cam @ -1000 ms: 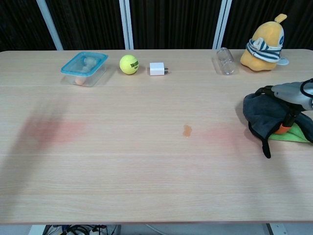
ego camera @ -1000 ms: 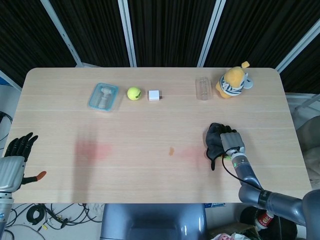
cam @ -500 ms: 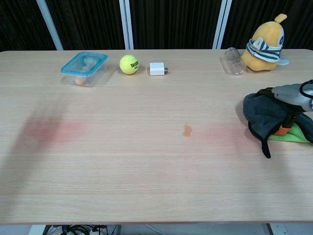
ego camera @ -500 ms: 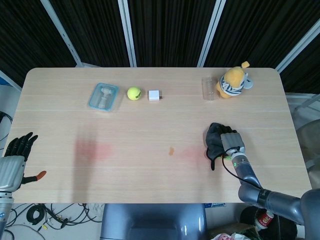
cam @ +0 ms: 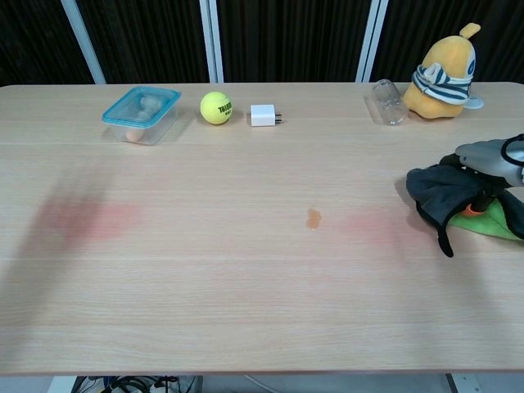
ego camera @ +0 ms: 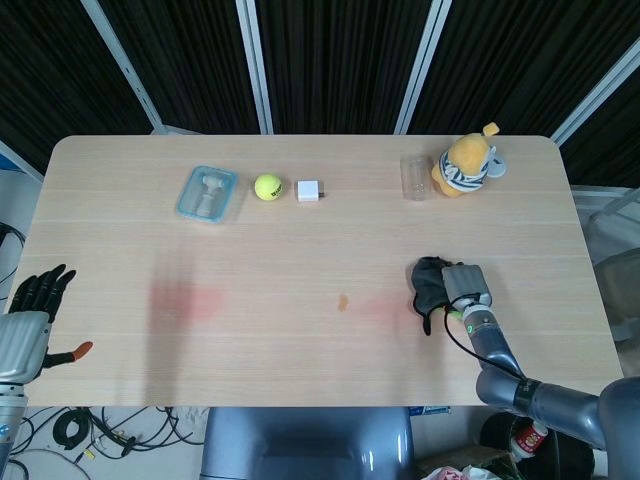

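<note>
Head view: the right hand [ego camera: 432, 284] lies low on the counter [ego camera: 300, 270] over a green cloth, at the near right.

In the chest view the right hand [cam: 446, 196] rests on the green cloth [cam: 490, 223], a dark cloth bunched under it; the green cloth shows only as a strip beneath and to the right of the palm, so whether the fingers pinch it I cannot tell. The left hand [ego camera: 38, 292] hangs off the near left edge, fingers spread, holding nothing, well apart from the cloth. So the right hand is the nearer one. An orange spot [cam: 313, 218] sits to the left of that hand. Along the far edge stand a lidded box [ego camera: 207, 192], a tennis ball [ego camera: 267, 186], a white plug [ego camera: 308, 190], a clear jar [ego camera: 413, 176] and a plush toy [ego camera: 463, 165].
</note>
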Motion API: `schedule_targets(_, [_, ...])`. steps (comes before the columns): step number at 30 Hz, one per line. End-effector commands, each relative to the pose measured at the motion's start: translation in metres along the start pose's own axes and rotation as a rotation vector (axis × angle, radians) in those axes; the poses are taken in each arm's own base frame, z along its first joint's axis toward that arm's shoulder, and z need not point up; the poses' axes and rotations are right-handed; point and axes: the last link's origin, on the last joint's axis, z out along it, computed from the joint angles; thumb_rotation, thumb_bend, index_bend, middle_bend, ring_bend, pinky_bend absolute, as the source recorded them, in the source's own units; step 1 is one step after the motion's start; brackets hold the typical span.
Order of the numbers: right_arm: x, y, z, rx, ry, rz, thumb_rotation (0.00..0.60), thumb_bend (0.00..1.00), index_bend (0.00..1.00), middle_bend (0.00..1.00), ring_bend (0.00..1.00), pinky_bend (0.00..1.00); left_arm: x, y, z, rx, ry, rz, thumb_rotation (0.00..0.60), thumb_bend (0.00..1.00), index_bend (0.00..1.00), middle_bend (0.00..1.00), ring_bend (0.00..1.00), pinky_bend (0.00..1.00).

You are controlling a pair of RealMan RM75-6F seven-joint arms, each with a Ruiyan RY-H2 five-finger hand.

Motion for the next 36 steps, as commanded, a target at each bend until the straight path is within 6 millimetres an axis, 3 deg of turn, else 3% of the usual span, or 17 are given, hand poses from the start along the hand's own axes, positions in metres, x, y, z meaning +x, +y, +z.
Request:
schedule_targets(1, [-0.003,-0.002,-0.002,0.014,0.017,-0.001,0.6,0.46,0.67,0.64,0.67,0.8,0.0,0.0,0.0,-0.001,-0.001,0.001,0.6,0.01,0.0,0.0,0.0,0.0])
schedule_targets(5, [-0.001,-0.009,-0.005,0.05,0.053,0.018,0.6,0.49,0.74,0.69,0.73,0.84,0.0,0.0,-0.001,-0.004,0.0,0.0,0.6,0.01,0.0,0.0,0.0,0.0])
schedule_targets(11, [0.011,-0.028,-0.016,0.137,0.127,0.032,0.6,0.5,0.76,0.71,0.74,0.86,0.0,0.001,-0.002,-0.008,0.0,-0.003,0.6,0.01,0.0,0.0,0.0,0.0])
schedule_targets(25, [0.041,-0.117,-0.047,0.357,0.272,0.086,0.6,0.5,0.76,0.71,0.74,0.86,-0.001,0.003,-0.004,-0.028,-0.016,-0.012,0.6,0.01,0.0,0.0,0.0,0.0])
schedule_targets(29, [0.039,-0.148,-0.055,0.409,0.274,0.108,0.6,0.5,0.76,0.71,0.74,0.86,-0.001,0.002,-0.004,-0.028,-0.019,-0.019,0.6,0.01,0.0,0.0,0.0,0.0])
schedule_targets(36, [0.017,-0.195,-0.063,0.479,0.224,0.129,0.6,0.49,0.76,0.71,0.74,0.86,0.001,0.001,-0.003,-0.021,-0.017,-0.033,0.6,0.01,0.0,0.0,0.0,0.0])
